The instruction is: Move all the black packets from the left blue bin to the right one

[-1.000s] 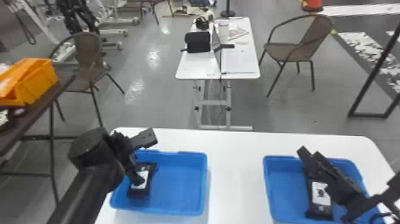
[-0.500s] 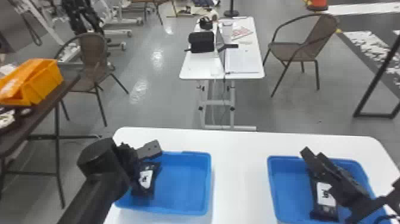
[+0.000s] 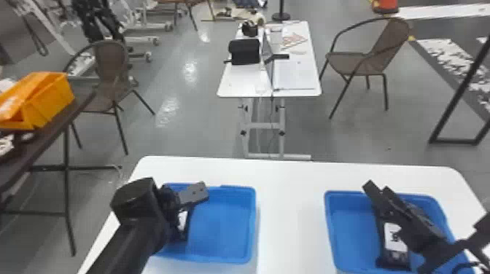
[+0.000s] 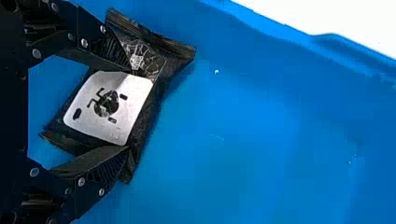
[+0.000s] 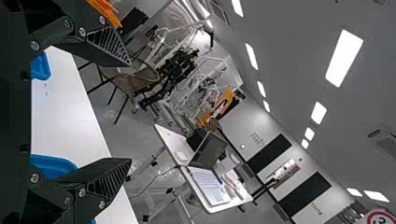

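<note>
Presumably for pickup, left gripper stands wide, packet between its jaws, in left bin; cannot tell if gripped. Right gripper: jaws wide, nothing between.

The left pincer has lowered around the black packet in the left bin.

White table carrying two blue bins.

No clearly legible print (anywhere).
</note>
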`<state>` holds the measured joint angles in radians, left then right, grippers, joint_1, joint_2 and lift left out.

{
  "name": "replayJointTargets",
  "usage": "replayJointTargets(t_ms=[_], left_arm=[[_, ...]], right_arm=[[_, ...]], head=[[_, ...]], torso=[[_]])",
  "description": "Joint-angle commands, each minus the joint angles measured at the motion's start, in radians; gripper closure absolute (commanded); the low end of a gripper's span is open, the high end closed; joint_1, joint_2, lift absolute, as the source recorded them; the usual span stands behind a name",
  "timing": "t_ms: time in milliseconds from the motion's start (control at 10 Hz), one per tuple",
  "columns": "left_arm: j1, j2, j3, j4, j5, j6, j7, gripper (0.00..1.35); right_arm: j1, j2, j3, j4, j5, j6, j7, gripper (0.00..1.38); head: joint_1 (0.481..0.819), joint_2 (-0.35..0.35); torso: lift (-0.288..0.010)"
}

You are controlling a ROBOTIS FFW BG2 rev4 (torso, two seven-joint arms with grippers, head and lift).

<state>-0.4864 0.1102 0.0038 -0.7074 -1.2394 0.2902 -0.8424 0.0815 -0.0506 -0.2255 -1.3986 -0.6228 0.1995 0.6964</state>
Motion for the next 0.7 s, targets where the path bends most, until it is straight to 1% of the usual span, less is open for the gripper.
replayJointTargets(t_ms=[0, 100, 200, 300, 400, 500, 600], left_arm=[[0.003, -0.003, 0.012, 0.028, 0.003, 0.023, 0.000, 0.57], [0.015, -0.004, 0.044, 0.028, 0.021, 0.021, -0.009, 0.97], [0.014, -0.003, 0.053, 0.025, 0.040, 0.024, -0.029, 1.22], [0.005, -0.001, 0.082, 0.019, 0.049, 0.038, -0.095, 1.21], [0.042, 0.006, 0.084, -0.073, 0.061, 0.040, -0.138, 1.21], [0.117, 0.008, 0.094, -0.233, 0.087, 0.040, -0.167, 1.21], [0.201, 0.003, 0.108, -0.403, 0.129, 0.032, -0.184, 1.21]], right_arm=[[0.001, 0.000, 0.000, 0.001, 0.000, 0.003, 0.005, 0.33], [0.003, 0.002, 0.000, 0.001, -0.002, 0.003, 0.006, 0.33], [0.007, 0.002, 0.000, -0.002, -0.009, 0.003, 0.006, 0.33], [0.007, 0.003, 0.000, 0.001, -0.009, 0.006, 0.006, 0.33], [0.007, 0.008, 0.000, 0.001, -0.014, 0.006, 0.006, 0.33], [0.007, 0.009, 0.000, 0.003, -0.014, 0.006, 0.008, 0.33], [0.007, 0.012, 0.000, 0.004, -0.014, 0.006, 0.009, 0.33]], head=[[0.695, 0.102], [0.695, 0.103], [0.695, 0.108], [0.695, 0.111], [0.695, 0.112], [0.695, 0.119], [0.695, 0.117]], torso=[[0.000], [0.000], [0.000], [0.000], [0.000], [0.000], [0.000]])
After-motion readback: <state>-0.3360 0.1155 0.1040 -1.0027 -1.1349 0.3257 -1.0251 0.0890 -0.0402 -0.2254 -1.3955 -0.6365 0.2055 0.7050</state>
